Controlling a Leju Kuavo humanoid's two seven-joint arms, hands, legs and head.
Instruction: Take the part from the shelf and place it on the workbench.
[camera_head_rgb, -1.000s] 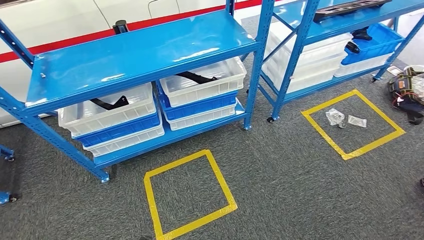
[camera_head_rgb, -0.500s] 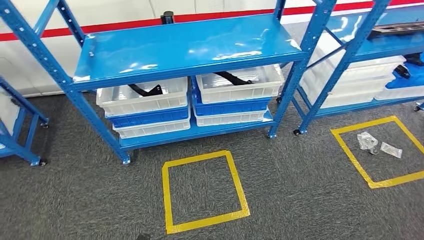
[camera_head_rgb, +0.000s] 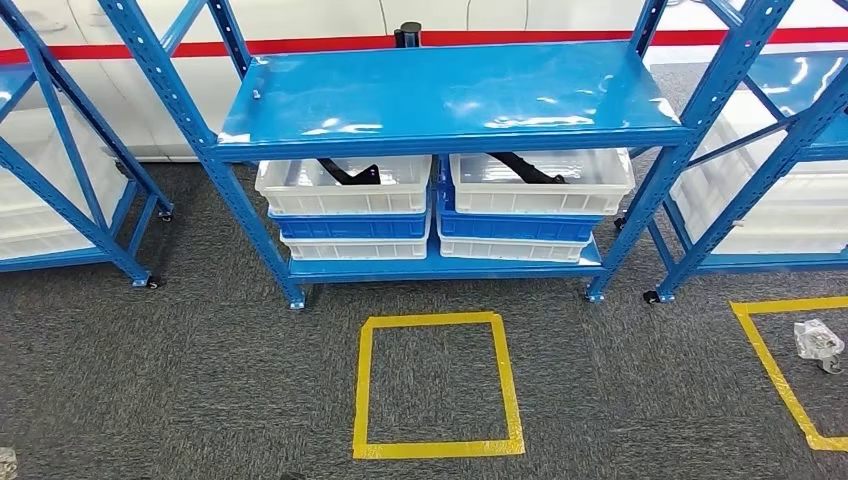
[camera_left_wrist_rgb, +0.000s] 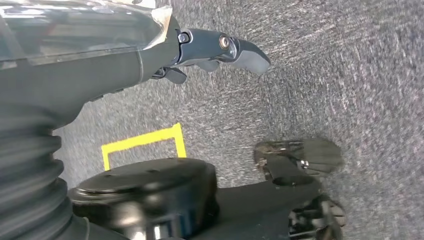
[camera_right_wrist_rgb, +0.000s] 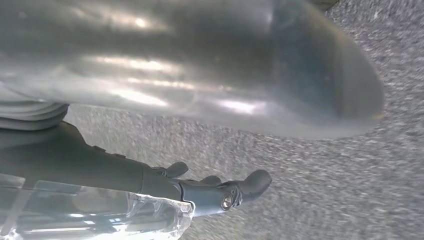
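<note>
Blue metal shelf (camera_head_rgb: 450, 100) faced, upper middle; both hands empty.
The left hand (camera_left_wrist_rgb: 220, 50) and right hand (camera_right_wrist_rgb: 220, 192) hang loose (fingers apart); the black bent part (camera_head_rgb: 350, 172) in the white plastic bin (camera_head_rgb: 345, 190) should be reached slowly.

My left hand (camera_left_wrist_rgb: 200, 50) is dark grey, its fingers (camera_left_wrist_rgb: 247, 55) ending in a paler rounded tip, with small silver screws at the hinges. Behind it sits a grey ribbed cover and a clear glossy shell. My right hand (camera_right_wrist_rgb: 210, 192) looks the same: dark fingers (camera_right_wrist_rgb: 255, 181), a silver screw, a clear plastic shell alongside.
</note>
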